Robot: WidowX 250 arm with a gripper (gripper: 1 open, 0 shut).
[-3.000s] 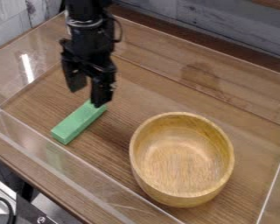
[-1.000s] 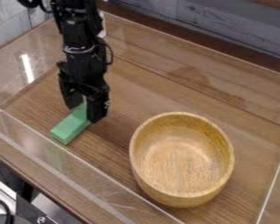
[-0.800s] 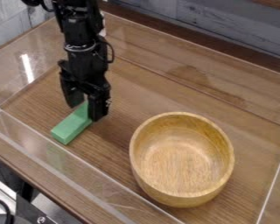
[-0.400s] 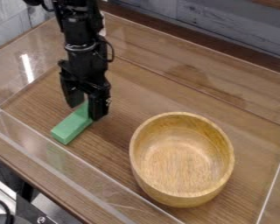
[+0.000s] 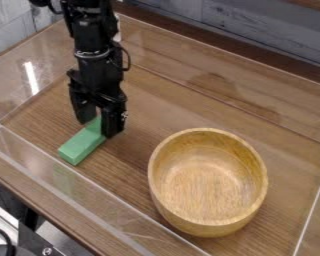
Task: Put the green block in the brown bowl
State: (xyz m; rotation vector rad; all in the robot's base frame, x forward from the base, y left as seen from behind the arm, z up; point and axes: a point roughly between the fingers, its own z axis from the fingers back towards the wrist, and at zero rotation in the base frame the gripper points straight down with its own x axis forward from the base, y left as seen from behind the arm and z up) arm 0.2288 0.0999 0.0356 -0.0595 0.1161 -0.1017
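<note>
While the gripper [image 5: 96, 119] was lowered wide open astride the block [image 5: 80, 146], nothing gripped, closing was judged next, then carriage to the bowl [image 5: 210, 181].

green block [image 5: 80, 146]: bright green flat bar, matte, lying flat on the desk, lower left of frame, long axis running diagonally toward upper right, its far end hidden | brown bowl [image 5: 210, 181]: wide shallow light-brown wooden bowl, visible grain, thick rim, upright, lower right, apart from the block
</note>
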